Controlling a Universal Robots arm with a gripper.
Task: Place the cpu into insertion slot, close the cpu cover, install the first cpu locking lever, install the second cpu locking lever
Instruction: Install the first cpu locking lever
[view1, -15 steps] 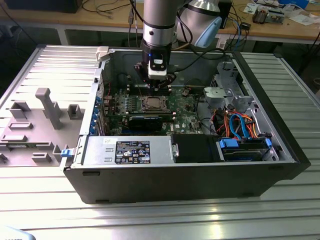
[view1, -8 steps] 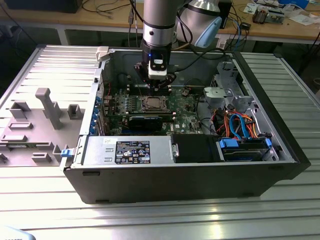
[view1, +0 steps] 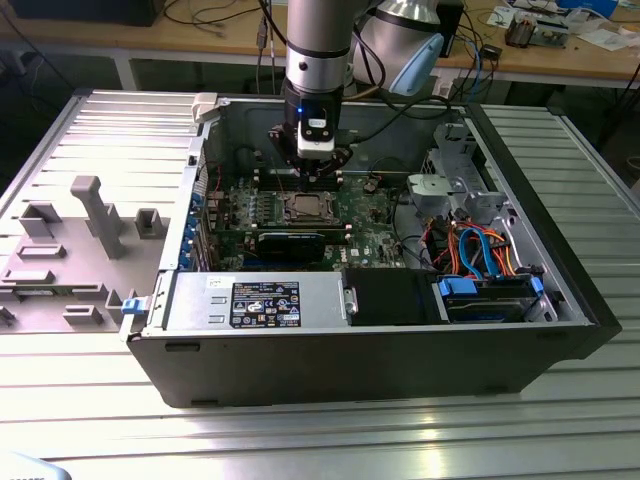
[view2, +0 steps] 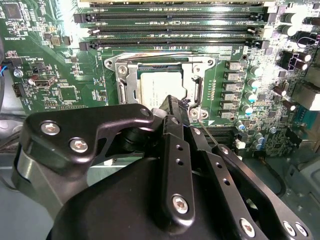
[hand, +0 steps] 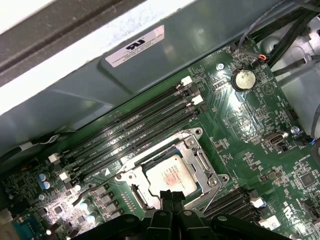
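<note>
The cpu (view2: 159, 86) lies flat in the insertion slot (view1: 305, 208) on the green board, its pale metal top showing in both wrist views (hand: 169, 175). The silvery cpu cover (view2: 125, 82) lies down around it as a frame (hand: 202, 161). My gripper (view2: 172, 106) hangs just above the socket's edge with its black fingers pressed together, nothing visibly between them; it also shows in the first wrist view (hand: 172, 196) and in the exterior view (view1: 316, 168). A thin wire lever (view2: 209, 134) runs out from beside the fingertips. Another wire lever (view2: 165, 54) lies along the socket's side by the memory slots.
Black memory slots (view2: 170, 30) run beside the socket. The open computer case has a metal wall (hand: 150, 75) behind the board, a drive cage (view1: 455, 170) and coloured cables (view1: 480, 250) at the exterior view's right. A grey fixture plate (view1: 70, 240) lies at the left.
</note>
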